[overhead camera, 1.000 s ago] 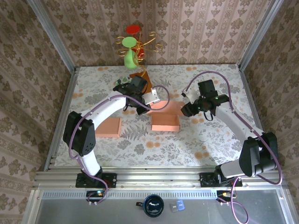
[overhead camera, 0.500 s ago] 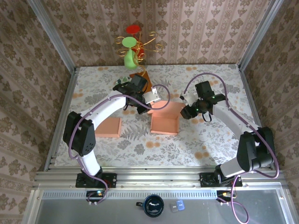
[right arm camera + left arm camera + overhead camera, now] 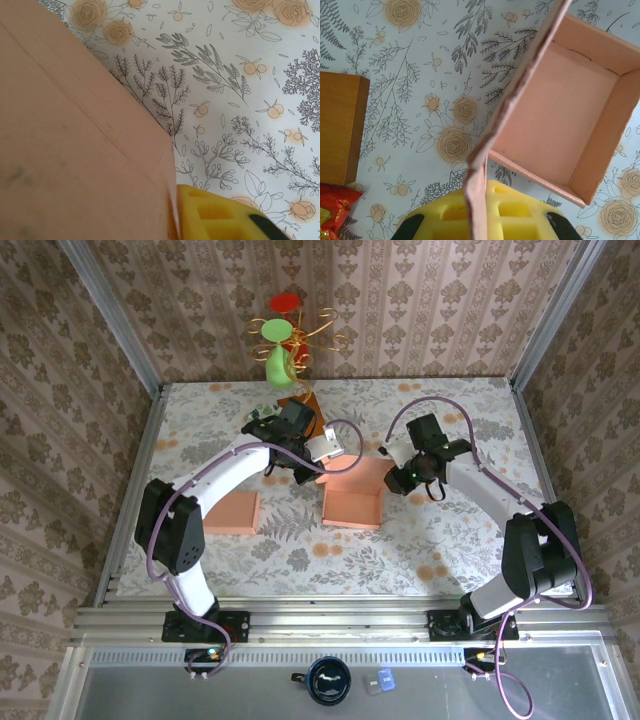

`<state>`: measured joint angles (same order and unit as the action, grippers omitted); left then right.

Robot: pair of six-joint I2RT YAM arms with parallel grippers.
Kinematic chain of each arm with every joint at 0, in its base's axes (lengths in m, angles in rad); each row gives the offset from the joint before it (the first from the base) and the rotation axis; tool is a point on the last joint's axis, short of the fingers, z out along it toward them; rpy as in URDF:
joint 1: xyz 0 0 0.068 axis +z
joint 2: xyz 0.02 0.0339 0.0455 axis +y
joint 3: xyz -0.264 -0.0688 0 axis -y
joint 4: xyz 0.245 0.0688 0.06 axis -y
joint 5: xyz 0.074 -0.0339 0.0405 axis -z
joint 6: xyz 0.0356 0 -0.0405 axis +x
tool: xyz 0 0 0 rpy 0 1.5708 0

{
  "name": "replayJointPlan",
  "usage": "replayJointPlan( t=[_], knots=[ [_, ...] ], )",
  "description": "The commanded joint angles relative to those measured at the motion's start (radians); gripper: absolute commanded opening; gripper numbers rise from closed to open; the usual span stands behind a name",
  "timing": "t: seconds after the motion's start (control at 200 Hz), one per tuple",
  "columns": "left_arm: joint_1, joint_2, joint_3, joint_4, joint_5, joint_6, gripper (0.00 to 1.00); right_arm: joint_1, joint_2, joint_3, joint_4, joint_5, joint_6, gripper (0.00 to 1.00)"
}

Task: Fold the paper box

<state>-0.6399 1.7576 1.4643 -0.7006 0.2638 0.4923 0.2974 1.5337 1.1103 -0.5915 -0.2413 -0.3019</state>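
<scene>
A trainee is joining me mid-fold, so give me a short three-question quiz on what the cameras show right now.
1. True or false: the paper box sits on the table with its tray open upward.
2. What is the left gripper clamped on? A. an upright panel of the box; B. nothing; C. the wooden block.
3. Fill in: seen from the top camera, the second pink piece lies apart from the box, on its ___ side.

Key: 1 true; 2 A; 3 left.
</scene>
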Motion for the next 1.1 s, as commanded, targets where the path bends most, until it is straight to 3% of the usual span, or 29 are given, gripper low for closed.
replayJointPlan(
  t=[0.0, 0.11, 0.475, 0.695, 0.91, 1.095],
  knots=[
    [0.000, -0.017, 0.021, 0.024, -0.008, -0.033, 0.00, 0.019, 0.013, 0.042, -0.010, 0.056, 0.035, 0.13],
    [-0.010, -0.011, 0.026, 0.041, -0.050, -0.084, 0.00, 0.035, 0.012, 0.062, -0.003, 0.106, 0.072, 0.00],
    [-0.070, 0.043, 0.091, 0.093, -0.202, -0.472, 0.00, 0.112, 0.048, 0.170, -0.013, 0.278, 0.385, 0.00],
    [-0.070, 0.100, 0.146, 0.122, -0.139, -0.648, 0.00, 0.132, 0.084, 0.202, 0.015, 0.342, 0.603, 0.00],
    [-0.067, 0.152, 0.179, 0.135, -0.070, -0.671, 0.00, 0.135, 0.105, 0.212, 0.048, 0.356, 0.758, 0.00],
    [-0.068, 0.129, 0.107, 0.241, -0.030, -0.711, 0.00, 0.139, 0.074, 0.132, 0.200, 0.352, 0.842, 0.00]
  ],
)
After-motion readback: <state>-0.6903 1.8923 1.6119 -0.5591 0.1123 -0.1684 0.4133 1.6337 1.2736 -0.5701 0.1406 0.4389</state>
